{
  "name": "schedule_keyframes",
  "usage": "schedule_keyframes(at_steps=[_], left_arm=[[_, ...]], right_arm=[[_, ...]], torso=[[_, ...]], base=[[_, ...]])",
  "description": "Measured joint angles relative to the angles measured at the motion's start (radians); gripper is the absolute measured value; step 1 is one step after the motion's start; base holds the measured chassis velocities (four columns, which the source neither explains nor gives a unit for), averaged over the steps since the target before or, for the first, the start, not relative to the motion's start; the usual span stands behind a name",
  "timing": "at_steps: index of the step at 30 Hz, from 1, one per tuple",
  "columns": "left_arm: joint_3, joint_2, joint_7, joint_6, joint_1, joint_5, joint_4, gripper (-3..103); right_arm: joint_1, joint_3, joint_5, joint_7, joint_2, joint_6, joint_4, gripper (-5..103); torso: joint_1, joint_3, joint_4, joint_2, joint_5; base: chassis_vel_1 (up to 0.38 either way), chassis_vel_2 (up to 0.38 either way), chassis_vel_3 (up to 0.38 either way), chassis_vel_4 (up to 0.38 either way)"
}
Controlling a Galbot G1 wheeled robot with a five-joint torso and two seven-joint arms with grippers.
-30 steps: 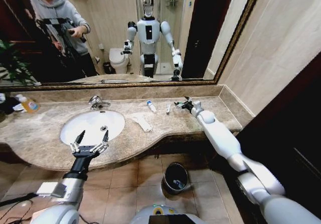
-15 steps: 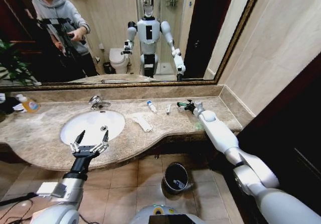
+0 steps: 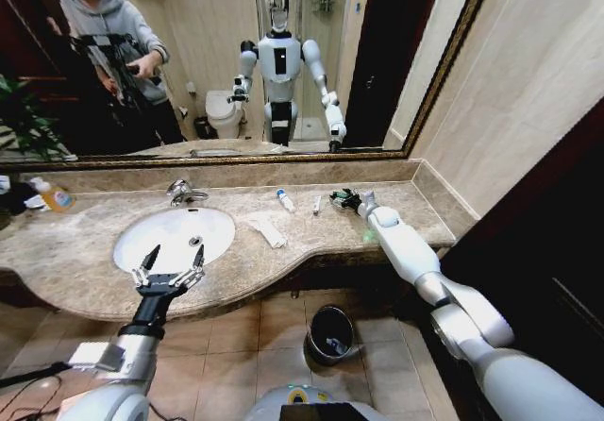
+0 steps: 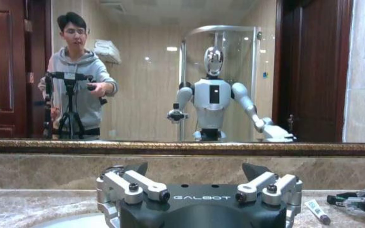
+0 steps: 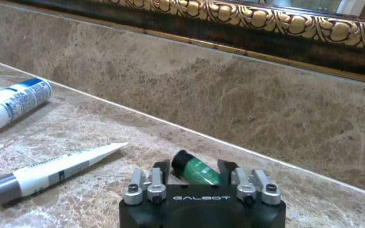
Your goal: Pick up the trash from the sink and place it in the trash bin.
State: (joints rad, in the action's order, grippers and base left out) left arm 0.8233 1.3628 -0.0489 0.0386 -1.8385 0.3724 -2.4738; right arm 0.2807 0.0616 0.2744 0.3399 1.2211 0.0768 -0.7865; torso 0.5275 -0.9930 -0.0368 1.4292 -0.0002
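On the marble counter right of the sink [image 3: 142, 242], my right gripper [image 3: 342, 197] [image 5: 193, 172] is closing on a short green stick [image 5: 199, 173], which lies low over the counter between its fingers. A small white tube [image 5: 55, 170] [image 3: 316, 204] and a white blue-capped bottle [image 5: 8, 105] [image 3: 283, 199] lie just beside it. A crumpled paper towel [image 3: 267, 228] rests by the basin's right rim. My left gripper [image 3: 170, 270] [image 4: 195, 170] hangs open over the sink's front edge, holding nothing. The black trash bin [image 3: 331, 333] stands on the floor below the counter.
A chrome faucet [image 3: 181, 192] stands behind the basin. An orange-labelled bottle [image 3: 55, 194] sits at the counter's far left. A gold-framed mirror [image 3: 283, 62] and the backsplash wall [image 5: 233, 104] close off the back. Tiled floor lies open around the bin.
My right gripper has come down to the counter, ending around the green stick. The left arm and the other litter have not moved.
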Motion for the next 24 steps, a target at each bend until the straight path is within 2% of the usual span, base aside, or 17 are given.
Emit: schedule_keyframes(at_steps=[2,3,4,5,7,9,17,22,24], left_arm=[[0.0,0.0,0.0,0.0,0.0,0.0,0.0,100],[0.0,0.0,0.0,0.0,0.0,0.0,0.0,100],[0.0,0.0,0.0,0.0,0.0,0.0,0.0,100],[0.0,0.0,0.0,0.0,0.0,0.0,0.0,100],[0.0,0.0,0.0,0.0,0.0,0.0,0.0,100],[0.0,0.0,0.0,0.0,0.0,0.0,0.0,100],[0.0,0.0,0.0,0.0,0.0,0.0,0.0,100],[0.0,0.0,0.0,0.0,0.0,0.0,0.0,100],[0.0,0.0,0.0,0.0,0.0,0.0,0.0,100]], right_arm=[[0.004,0.001,-0.002,0.002,-0.001,0.004,-0.004,40],[0.005,0.002,-0.002,0.003,-0.001,0.005,-0.006,40],[0.007,0.002,-0.003,0.003,-0.002,0.007,-0.01,35],[0.007,0.002,-0.003,0.003,-0.002,0.007,-0.01,35],[0.009,0.002,-0.004,0.003,-0.003,0.01,-0.017,25],[0.012,0.002,-0.004,0.003,-0.004,0.014,-0.023,23],[0.036,0.009,-0.004,-0.009,-0.011,0.038,-0.076,23],[0.099,0.033,0.014,-0.031,-0.048,0.07,-0.205,23],[0.159,0.07,0.014,-0.066,-0.073,0.07,-0.301,23]], torso=[[0.0,0.0,-0.0002,0.0,0.0002],[0.0,0.0,-0.0001,0.0,0.0001],[0.0,0.0,-0.0001,0.0,0.0],[0.0,0.0,-0.0001,0.0,0.0],[0.0,0.0,0.0,0.0,0.0001],[0.0,0.0,0.0,0.0,0.0002],[0.0,0.0,-0.0001,0.0,0.0003],[0.0,0.0,-0.0001,0.0,0.0003],[0.0,0.0,-0.0002,0.0,0.0004]], base=[[0.0,0.0,0.0,0.0],[0.0,0.0,0.0,0.0],[0.0,0.0,0.0,0.0],[0.0,0.0,0.0,0.0],[0.0,0.0,0.0,0.0],[0.0,0.0,0.0,0.0],[0.0,0.0,0.0,0.0],[0.0,0.0,0.0,0.0],[0.0,0.0,0.0,0.0]])
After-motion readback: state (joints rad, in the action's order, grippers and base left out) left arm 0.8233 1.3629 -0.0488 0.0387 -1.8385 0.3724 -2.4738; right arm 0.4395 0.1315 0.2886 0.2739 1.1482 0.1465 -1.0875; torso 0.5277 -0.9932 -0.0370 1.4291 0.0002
